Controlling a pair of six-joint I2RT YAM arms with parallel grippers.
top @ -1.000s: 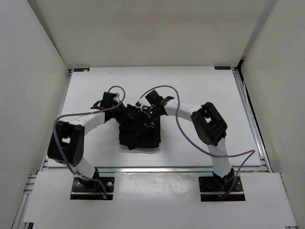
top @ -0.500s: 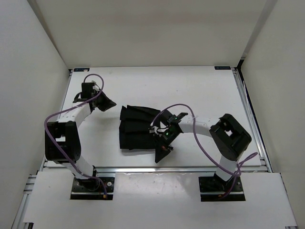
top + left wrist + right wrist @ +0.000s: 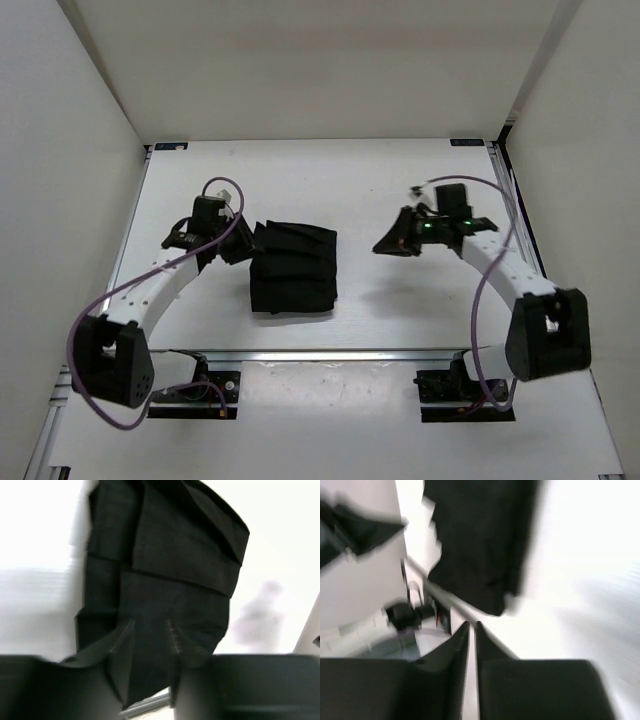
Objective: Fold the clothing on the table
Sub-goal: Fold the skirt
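Left gripper (image 3: 238, 250): raised, fingers (image 3: 120, 647) spread, empty.
Black soft fabric garment (image 3: 293, 270): below it, a compact folded rectangle on the white flat tabletop (image 3: 420, 180).
Right gripper (image 3: 388, 243): well apart; fingers (image 3: 456, 650) near-touching, blur hides whether shut.
Advice: lift straight away, snagging no fold.

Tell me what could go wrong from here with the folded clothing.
1. The left gripper is moving well above the left edge of the folded clothing with its jaws apart. Moving back down could snag a layer and undo the fold.
2. The layers look uneven along that edge, so a brush from the arm might slide the pile across the table.
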